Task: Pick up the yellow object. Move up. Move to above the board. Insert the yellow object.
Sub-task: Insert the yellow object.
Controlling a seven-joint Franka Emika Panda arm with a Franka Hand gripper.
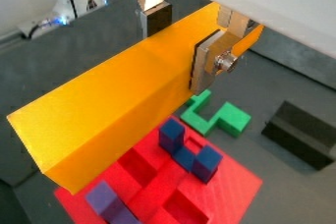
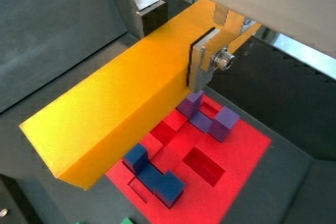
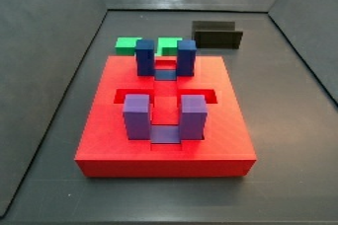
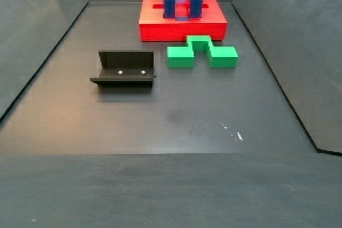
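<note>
My gripper [image 1: 182,41] is shut on the yellow object [image 1: 118,100], a long yellow-orange bar gripped across its width near its middle. Both wrist views show this grip [image 2: 175,39], with the bar [image 2: 118,110] held level, high in the air. The board [image 1: 230,184], a red slab with recesses, lies below the bar in both wrist views [image 2: 243,149]. In a side view the board [image 3: 165,150] carries purple posts [image 3: 137,115] and dark blue posts [image 3: 165,56]. It also shows in a side view [image 4: 154,17]. Neither side view shows the gripper or the bar.
Green blocks [image 3: 128,44] lie on the grey floor against the board's edge and show in other views too [image 4: 201,52] [image 1: 210,118]. The dark fixture [image 4: 123,69] stands on the floor apart from the board [image 3: 215,34] [image 1: 302,130]. Grey tray walls surround the floor.
</note>
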